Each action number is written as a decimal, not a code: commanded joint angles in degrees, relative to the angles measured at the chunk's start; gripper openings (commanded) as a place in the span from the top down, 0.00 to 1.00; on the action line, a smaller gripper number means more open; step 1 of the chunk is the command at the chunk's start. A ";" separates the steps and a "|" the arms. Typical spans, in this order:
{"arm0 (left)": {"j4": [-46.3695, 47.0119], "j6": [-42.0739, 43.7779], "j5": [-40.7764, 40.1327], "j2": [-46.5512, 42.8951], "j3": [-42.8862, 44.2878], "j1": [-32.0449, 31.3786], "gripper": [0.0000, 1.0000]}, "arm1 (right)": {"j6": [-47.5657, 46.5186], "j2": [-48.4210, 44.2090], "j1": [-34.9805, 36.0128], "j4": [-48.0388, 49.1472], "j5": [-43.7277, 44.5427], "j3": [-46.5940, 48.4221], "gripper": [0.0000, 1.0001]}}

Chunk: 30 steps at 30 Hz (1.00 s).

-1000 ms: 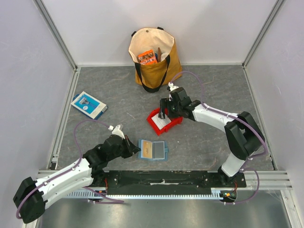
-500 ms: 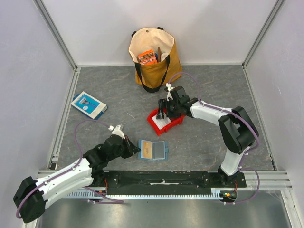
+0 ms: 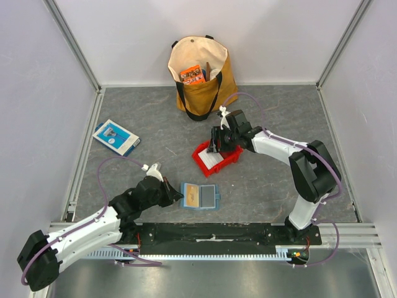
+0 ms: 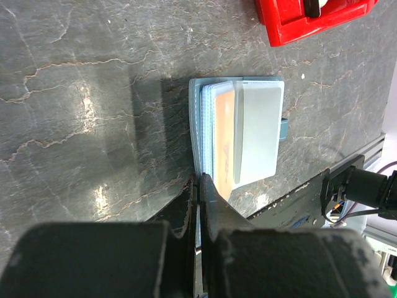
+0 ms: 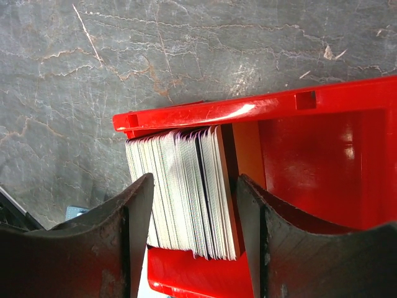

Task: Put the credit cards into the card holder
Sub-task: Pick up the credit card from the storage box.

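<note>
Card holder (image 3: 200,197): teal folding wallet, lying open, its left side tilted up, on the grey stone-patterned table (image 3: 267,186), near the front edge and between the two arm bases. In the overhead view its long axis runs left to right, roughly parallel to that edge. Contents: one tan card (image 4: 223,136) on the left panel and an empty clear pocket (image 4: 257,133) on the right, side by side, each with its long axis running front to back across the wallet. Left gripper (image 3: 178,196): low over the table, fingers shut on the wallet's left edge, tip at the middle of that edge. Credit cards (image 5: 180,192): a dense stack, mostly white-grey with a brown card at one end, standing on edge and packed face to face in one corner of the red bin (image 5: 248,112). In the right wrist view the card edges run up and down, and the stack builds sideways along the bin's wall. The bin sits mid-table, beyond and slightly right of the wallet, turned diagonally in the overhead view (image 3: 201,162), with the pale stack (image 3: 214,160) showing inside. Right gripper (image 3: 217,147): over the bin, fingers apart and straddling the stack, one on each side (image 5: 195,186); a narrow gap shows beside the brown card, while contact on the other side cannot be told. Other items: a tan tote bag (image 3: 205,87) with black handles against the back wall, and a flat blue-and-white box (image 3: 116,137) at the left of the table.
</note>
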 commanded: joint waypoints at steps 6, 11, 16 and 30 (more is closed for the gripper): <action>1.25 0.16 -0.85 0.10 1.67 -0.19 0.98 | -0.28 -3.41 -0.50 0.72 -2.69 0.46 0.42; 1.43 0.16 -0.85 0.28 1.67 -0.02 0.98 | -0.20 -3.85 -0.77 0.55 -2.43 0.55 0.46; 1.60 0.42 -0.77 0.45 1.59 -0.02 0.98 | -0.11 -3.41 -0.94 0.37 -2.34 0.29 0.56; 1.60 0.34 -0.68 0.45 1.50 -0.10 0.98 | -0.19 -2.62 -1.29 0.37 -0.68 0.29 0.52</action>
